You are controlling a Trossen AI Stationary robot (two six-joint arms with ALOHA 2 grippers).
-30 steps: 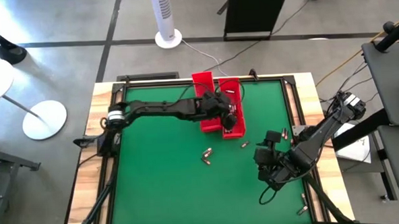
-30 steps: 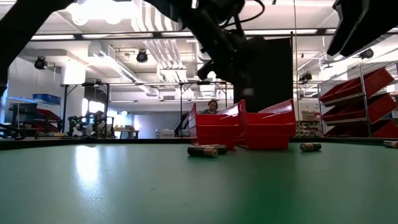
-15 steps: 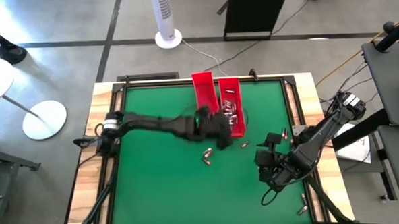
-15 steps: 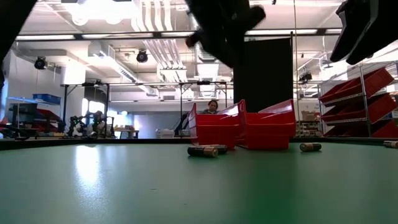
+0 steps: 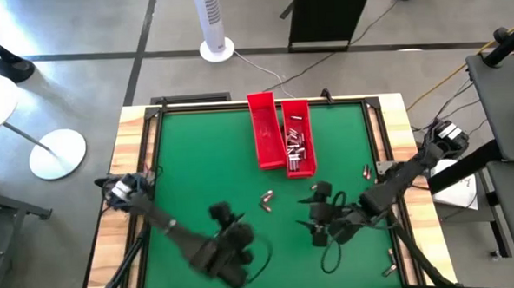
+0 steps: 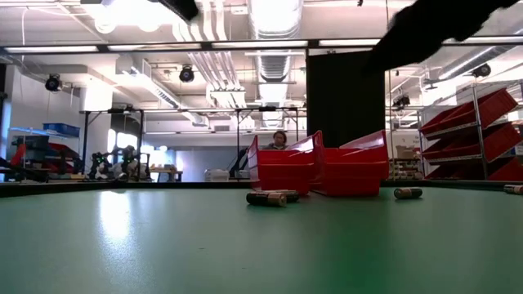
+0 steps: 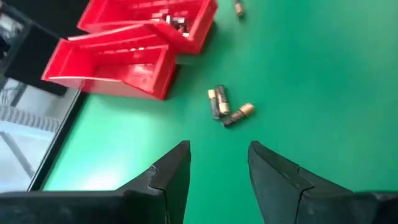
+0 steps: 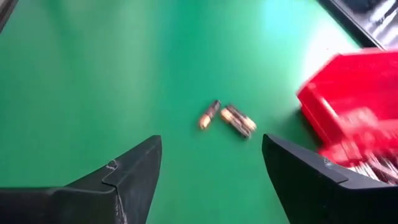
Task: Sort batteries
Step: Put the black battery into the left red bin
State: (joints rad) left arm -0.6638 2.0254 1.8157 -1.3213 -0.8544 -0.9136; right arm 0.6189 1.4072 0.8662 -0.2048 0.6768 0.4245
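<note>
The left gripper [image 5: 231, 254] hangs near the counter's [image 5: 188, 164] front edge, jaws apart and empty, with loose batteries and the red trays ahead. The right gripper [image 5: 316, 213], jaws wide and empty, faces three loose batteries [image 5: 266, 200] mid-counter. More batteries fill the right red tray [image 5: 299, 149]; the left tray's [image 5: 264, 131] contents are hard to make out.

glossy red plastic trays [image 5: 272, 142], matt green table [image 5: 206, 181], light wood edge.
</note>
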